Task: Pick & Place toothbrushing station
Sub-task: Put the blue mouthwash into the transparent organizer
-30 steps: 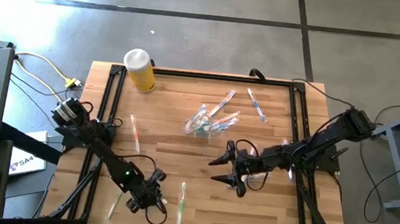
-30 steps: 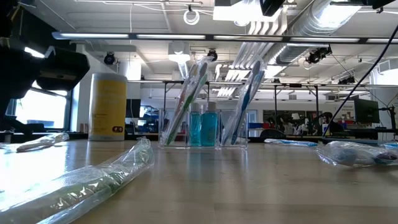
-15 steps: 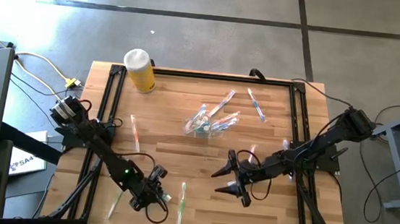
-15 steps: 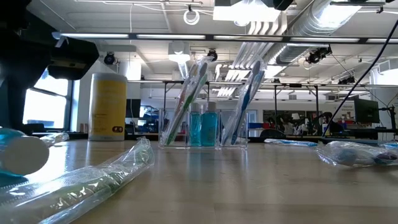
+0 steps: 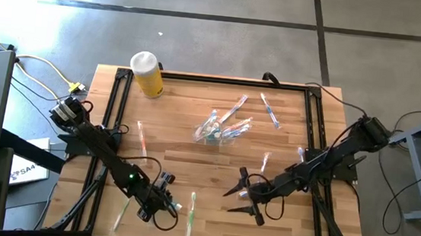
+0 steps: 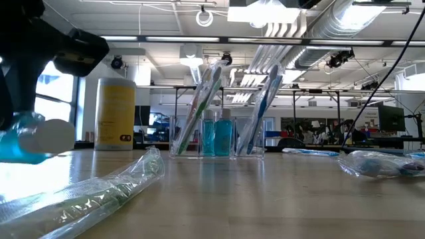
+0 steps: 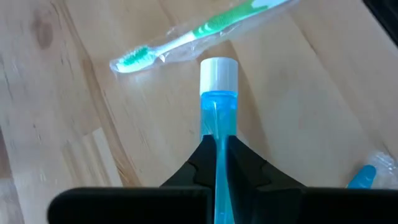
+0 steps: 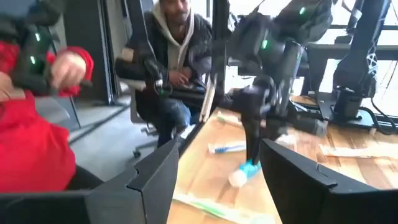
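Note:
The clear container stands mid-table with toothbrushes and teal tubes upright in it. Wrapped toothbrushes lie flat around it: a green one by the near edge, a pink one and a blue one. My left gripper is near the table's front left, shut on a short teal tube with a white cap. My right gripper hovers open at the front centre-right with nothing between its fingers; its wrist view shows the left arm and the tube. My left gripper pinches the tube around its middle between its two fingers. The fingers slant down from the table's left and cross the tube. The white cap points away from the gripper. The tube hangs clear of the table.
A yellow bottle with a white cap stands at the far left corner. More wrapped toothbrushes lie at the front left and at the right. A black frame runs along the table's edges. People sit beyond the table.
My left gripper has risen with the teal tube, which has come up off the table into the low view. My right gripper has moved toward the table's near edge and sunk a little, staying open.

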You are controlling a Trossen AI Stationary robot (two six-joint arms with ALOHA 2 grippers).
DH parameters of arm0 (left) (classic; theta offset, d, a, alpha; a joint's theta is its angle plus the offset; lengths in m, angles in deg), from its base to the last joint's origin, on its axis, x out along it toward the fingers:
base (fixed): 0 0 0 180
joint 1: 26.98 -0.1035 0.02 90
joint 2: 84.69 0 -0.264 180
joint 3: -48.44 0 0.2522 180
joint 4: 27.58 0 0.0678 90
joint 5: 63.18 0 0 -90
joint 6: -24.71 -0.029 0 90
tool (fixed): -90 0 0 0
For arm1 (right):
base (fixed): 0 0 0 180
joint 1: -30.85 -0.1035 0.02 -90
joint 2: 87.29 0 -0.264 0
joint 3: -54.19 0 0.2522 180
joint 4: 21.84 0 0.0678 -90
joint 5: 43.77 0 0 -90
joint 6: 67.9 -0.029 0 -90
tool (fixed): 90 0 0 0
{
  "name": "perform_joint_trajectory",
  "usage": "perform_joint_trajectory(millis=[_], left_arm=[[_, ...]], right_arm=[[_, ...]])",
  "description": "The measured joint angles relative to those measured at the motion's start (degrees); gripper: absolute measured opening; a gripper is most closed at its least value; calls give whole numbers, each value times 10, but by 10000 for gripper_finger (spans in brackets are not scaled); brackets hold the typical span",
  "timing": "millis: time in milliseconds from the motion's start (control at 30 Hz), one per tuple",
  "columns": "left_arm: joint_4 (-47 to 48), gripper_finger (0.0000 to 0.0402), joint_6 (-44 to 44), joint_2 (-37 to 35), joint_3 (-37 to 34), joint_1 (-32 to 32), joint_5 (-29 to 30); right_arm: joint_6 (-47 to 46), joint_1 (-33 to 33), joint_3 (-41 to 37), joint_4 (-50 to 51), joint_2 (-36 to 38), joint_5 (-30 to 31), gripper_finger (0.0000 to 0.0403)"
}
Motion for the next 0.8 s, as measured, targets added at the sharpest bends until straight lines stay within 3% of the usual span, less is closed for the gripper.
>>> perform_joint_trajectory(millis=[200, 400, 567, 800], left_arm=[[2, 7, 3, -2, 0, 0, -4], [1, 6, 11, -3, 0, 0, 4], [-2, 5, 9, -3, 0, 0, 52], [0, 5, 9, -3, 11, 0, 109]], right_arm=[[4, 1, 0, -16, -41, 47, 216], [5, 16, 4, -34, -72, 51, 216], [23, 32, 53, -33, -143, 62, 216], [31, 41, 148, 22, -228, 182, 216]])
